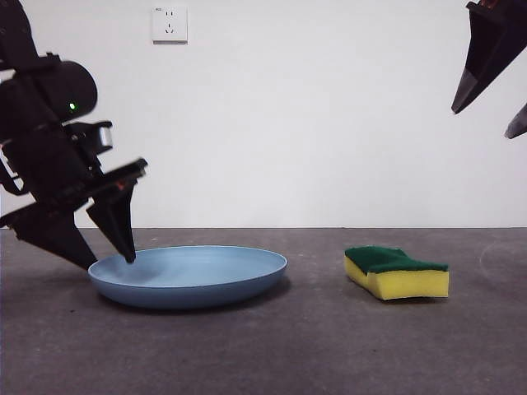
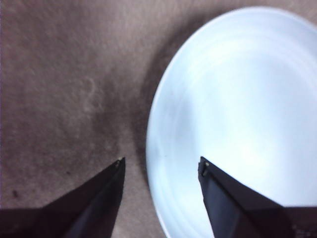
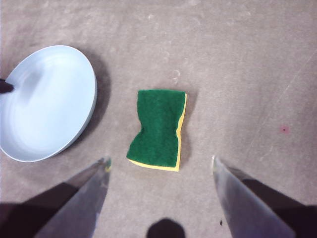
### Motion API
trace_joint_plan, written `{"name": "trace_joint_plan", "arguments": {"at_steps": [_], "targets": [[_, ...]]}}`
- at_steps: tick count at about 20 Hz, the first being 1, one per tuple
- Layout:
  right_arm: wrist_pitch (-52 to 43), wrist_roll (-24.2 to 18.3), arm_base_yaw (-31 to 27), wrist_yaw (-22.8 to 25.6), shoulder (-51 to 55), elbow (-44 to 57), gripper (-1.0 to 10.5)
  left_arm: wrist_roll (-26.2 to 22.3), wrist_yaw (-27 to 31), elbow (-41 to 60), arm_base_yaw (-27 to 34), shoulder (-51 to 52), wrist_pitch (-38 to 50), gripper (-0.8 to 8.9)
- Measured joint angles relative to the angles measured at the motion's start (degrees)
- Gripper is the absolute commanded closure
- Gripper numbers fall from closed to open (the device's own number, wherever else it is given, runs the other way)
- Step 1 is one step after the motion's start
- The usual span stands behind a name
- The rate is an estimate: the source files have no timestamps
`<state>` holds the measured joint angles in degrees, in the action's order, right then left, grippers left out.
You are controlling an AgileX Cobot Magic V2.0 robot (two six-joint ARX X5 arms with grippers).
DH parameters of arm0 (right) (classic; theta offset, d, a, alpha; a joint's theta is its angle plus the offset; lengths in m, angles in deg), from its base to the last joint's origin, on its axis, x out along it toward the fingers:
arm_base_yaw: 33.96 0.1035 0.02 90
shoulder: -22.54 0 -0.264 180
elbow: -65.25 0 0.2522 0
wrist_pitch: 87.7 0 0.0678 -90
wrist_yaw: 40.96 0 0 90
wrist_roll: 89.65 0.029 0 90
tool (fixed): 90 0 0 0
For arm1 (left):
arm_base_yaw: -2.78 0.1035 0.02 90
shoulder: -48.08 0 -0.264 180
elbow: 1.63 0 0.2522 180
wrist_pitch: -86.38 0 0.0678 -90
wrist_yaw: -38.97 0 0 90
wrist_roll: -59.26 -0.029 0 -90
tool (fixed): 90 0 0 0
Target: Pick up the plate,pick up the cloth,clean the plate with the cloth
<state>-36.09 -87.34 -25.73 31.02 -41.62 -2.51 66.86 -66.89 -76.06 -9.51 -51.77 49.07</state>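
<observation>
The wide, shallow, round light-blue plate of smooth matte plastic [image 1: 189, 276] lies flat on the grey table [image 1: 272, 354]. The left pincer [image 1: 105, 257] straddles its rim at the plate's 9 o'clock in the front view, jaws apart, one tip inside the dish and one outside on the table. The rim is thin, low and slick, so the likely failure is a slip: if the jaws close too shallow the plate may squirt out or tip, and if the outer tip drags on the table the plate may slide toward 3 o'clock instead of lifting. The small rectangular sponge block of yellow foam with a dark green scouring top and wavy sides [image 1: 397, 271] rests well apart from the plate, at its 3 o'clock. The right pincer [image 3: 158, 166] hangs high above the sponge, jaws wide apart; a descent off-centre could nudge the light sponge aside.
</observation>
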Motion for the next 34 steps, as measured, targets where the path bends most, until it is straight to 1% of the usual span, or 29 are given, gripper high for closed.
{"name": "trace_joint_plan", "arguments": {"at_steps": [2, 3, 4, 5, 6, 8, 12, 16, 18, 20, 22, 25, 26, 29, 30, 31, 32, 34], "targets": [[0.00, 0.00, 0.00, 0.00, 0.00, 0.00, 6.0, 0.00, 0.55, 0.00, -0.81, -1.22, 0.09, 5.67], [0.00, 0.00, 0.00, 0.00, 0.00, 0.00, 6.0, 0.00, 0.72, 0.02, -1.18, -1.42, 0.24, 5.85], [0.00, 0.00, 0.00, 0.00, 0.00, 0.00, 6.0, 0.00, 0.92, 0.02, -1.46, -1.42, 0.72, 7.00], [0.00, 0.00, 0.00, 0.00, 0.00, 0.00, 6.0, -0.07, 1.68, 0.00, -1.75, -1.40, 1.14, 8.43], [0.00, 0.00, 0.02, 0.00, 0.00, 0.00, 6.0, -0.11, 2.58, 0.00, -1.92, -1.40, 1.16, 8.21], [0.00, 0.00, 0.02, 0.00, 0.00, 0.00, 6.0, -0.76, 5.05, 0.00, -2.14, -1.40, 1.16, 8.21], [-0.52, 0.00, 0.26, 0.02, 0.00, 0.00, 6.0, -0.50, 5.70, -0.24, -2.14, -1.11, 1.90, 8.21], [-5.03, 0.00, 3.54, 0.02, -0.11, -0.04, 6.0, -0.50, 5.70, -0.24, -2.14, 0.02, 1.60, 8.21], [-6.29, -0.02, 5.60, 0.20, -1.97, -1.03, 6.0, -0.59, 6.12, -0.24, -2.14, 3.28, 1.03, 8.21], [-6.60, -0.09, 7.28, 0.76, -6.67, -2.62, 6.0, -1.11, 6.75, -0.24, -2.14, 7.85, 0.37, 8.21], [-6.27, -0.46, 8.63, 3.61, -12.59, -4.17, 6.0, -1.16, 6.75, -0.24, -2.14, 12.57, -1.16, 8.21], [-6.25, -2.19, 10.56, 8.72, -21.11, -7.52, 6.1, -1.18, 6.71, -0.24, -2.14, 19.21, -3.06, 8.21], [-6.29, -2.60, 10.99, 9.27, -23.56, -8.63, 6.1, -1.18, 6.73, -0.24, -2.14, 20.81, -3.43, 8.21], [-6.75, -3.37, 12.00, 9.75, -29.81, -10.16, 6.1, -1.20, 6.73, -0.24, -2.14, 23.12, -5.01, 8.21], [-6.71, -3.65, 12.46, 10.84, -31.50, -10.16, 6.4, -1.20, 6.73, -0.24, -2.14, 23.15, -5.22, 8.21], [-6.82, -3.96, 12.90, 11.91, -32.87, -10.16, 6.5, -1.20, 6.75, -0.24, -2.14, 23.08, -5.53, 8.21], [-7.06, -4.35, 13.18, 12.09, -34.01, -10.16, 6.7, -1.20, 6.75, -0.22, -2.14, 23.02, -5.55, 8.21], [-7.98, -4.70, 13.46, 12.07, -35.41, -10.16, 6.7, -1.22, 6.75, -0.22, -2.14, 23.02, -5.49, 8.21]]}}
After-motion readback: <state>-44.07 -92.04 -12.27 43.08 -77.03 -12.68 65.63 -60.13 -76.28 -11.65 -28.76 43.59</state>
